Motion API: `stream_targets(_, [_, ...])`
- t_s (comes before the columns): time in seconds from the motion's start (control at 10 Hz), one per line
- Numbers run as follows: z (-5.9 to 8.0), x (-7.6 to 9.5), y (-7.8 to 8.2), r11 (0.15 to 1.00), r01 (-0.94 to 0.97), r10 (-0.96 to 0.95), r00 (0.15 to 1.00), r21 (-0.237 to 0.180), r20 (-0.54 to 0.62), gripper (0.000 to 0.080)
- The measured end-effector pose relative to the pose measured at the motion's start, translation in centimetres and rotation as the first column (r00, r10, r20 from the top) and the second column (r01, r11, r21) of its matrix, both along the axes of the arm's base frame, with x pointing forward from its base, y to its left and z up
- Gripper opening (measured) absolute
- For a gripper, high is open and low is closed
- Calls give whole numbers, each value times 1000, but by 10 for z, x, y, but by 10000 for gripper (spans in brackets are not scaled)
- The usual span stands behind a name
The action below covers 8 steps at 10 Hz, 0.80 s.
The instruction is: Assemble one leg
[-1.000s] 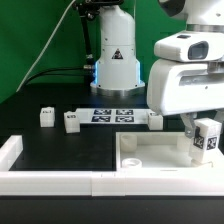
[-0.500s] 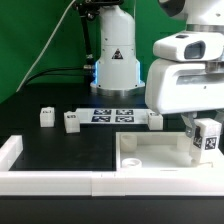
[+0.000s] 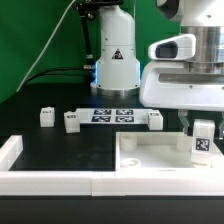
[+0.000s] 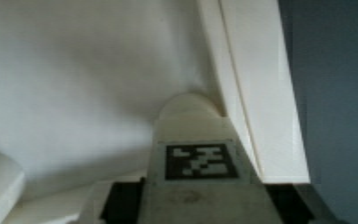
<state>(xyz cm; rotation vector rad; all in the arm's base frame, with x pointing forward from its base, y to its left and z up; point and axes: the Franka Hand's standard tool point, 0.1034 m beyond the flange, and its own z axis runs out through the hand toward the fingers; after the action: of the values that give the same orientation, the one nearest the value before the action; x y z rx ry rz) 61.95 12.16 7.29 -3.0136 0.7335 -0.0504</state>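
My gripper is shut on a leg, a small white post with a black-and-white tag on its side. It holds the leg upright over the near right part of the wide white panel. In the wrist view the leg runs forward from between the dark fingers, its tip against the panel's surface beside a raised rim. I cannot tell whether the tip touches the panel. Three more legs stand on the table: one, a second and a third.
The marker board lies behind the panel, in front of the robot base. A white wall runs along the table's near edge, with a raised end at the exterior view's left. The panel has raised corners.
The gripper with the leg has turned in place over the panel. The other legs have not moved.
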Motion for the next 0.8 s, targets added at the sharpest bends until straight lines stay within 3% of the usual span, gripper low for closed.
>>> stream_targets(0.3, [0,1,0,941,338,-338,941,26,-16,290])
stream_targets(0.6, [0,1,1,933,359,-358,933,41,-23,300])
stream_targets(0.7, [0,1,2,936,350,-349,937,40,-22,495])
stream_targets(0.8, [1,1,5,970,242,-242,970,30,-11,495])
